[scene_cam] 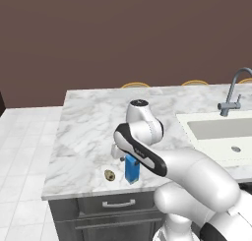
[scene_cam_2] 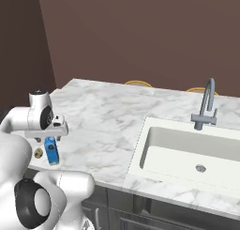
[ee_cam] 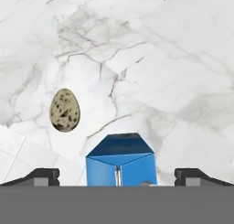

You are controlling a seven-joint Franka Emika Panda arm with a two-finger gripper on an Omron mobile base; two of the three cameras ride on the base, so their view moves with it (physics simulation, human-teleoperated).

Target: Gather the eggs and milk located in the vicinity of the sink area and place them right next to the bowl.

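The milk [ee_cam: 121, 166], a small blue gabled carton, stands upright near the counter's front edge [scene_cam: 132, 170] [scene_cam_2: 52, 152]. My gripper [ee_cam: 118, 177] hovers just over it, open, with one fingertip on each side of the carton top and not touching it. In the base views the gripper [scene_cam: 127, 159] [scene_cam_2: 48, 139] points straight down onto the carton. The eggs, one speckled tan egg [ee_cam: 64, 110], lie on the marble beside the carton [scene_cam: 110, 175] [scene_cam_2: 39, 152]. The sink [scene_cam: 216, 129] [scene_cam_2: 187, 149] is to the right. The bowl is out of view.
A tall grey faucet [scene_cam: 233, 95] [scene_cam_2: 206, 104] stands behind the basin. The marble counter [scene_cam: 93, 122] ends just in front of the carton, above a drawer front [scene_cam: 118, 203]. Curved chair backs [scene_cam: 135, 84] peek over the far edge.
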